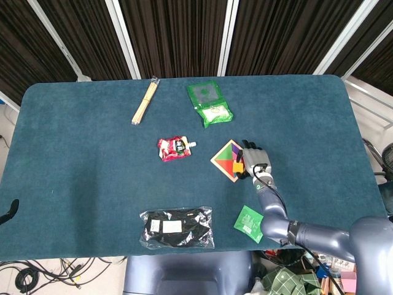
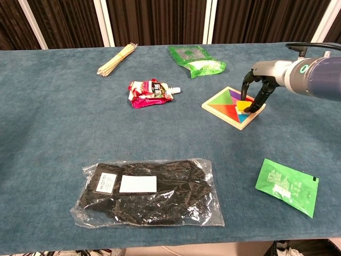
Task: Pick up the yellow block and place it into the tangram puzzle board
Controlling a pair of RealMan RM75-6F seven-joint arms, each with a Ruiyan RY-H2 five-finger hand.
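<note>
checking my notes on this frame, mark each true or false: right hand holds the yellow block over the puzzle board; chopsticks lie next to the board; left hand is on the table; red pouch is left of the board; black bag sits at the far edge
1. The right hand holds the yellow block over the tangram puzzle board. True.
2. The chopsticks lie next to the board. False: they lie far off, near the far left.
3. The left hand is on the table. False: neither view shows it.
4. The red pouch lies left of the board. True.
5. The black bag sits at the far edge. False: it lies near the front edge.

Teal-covered table (image 1: 73, 184) before dark pleated curtains (image 1: 178, 37) with white vertical posts (image 1: 228, 34); cables on floor (image 1: 37, 273).
</note>
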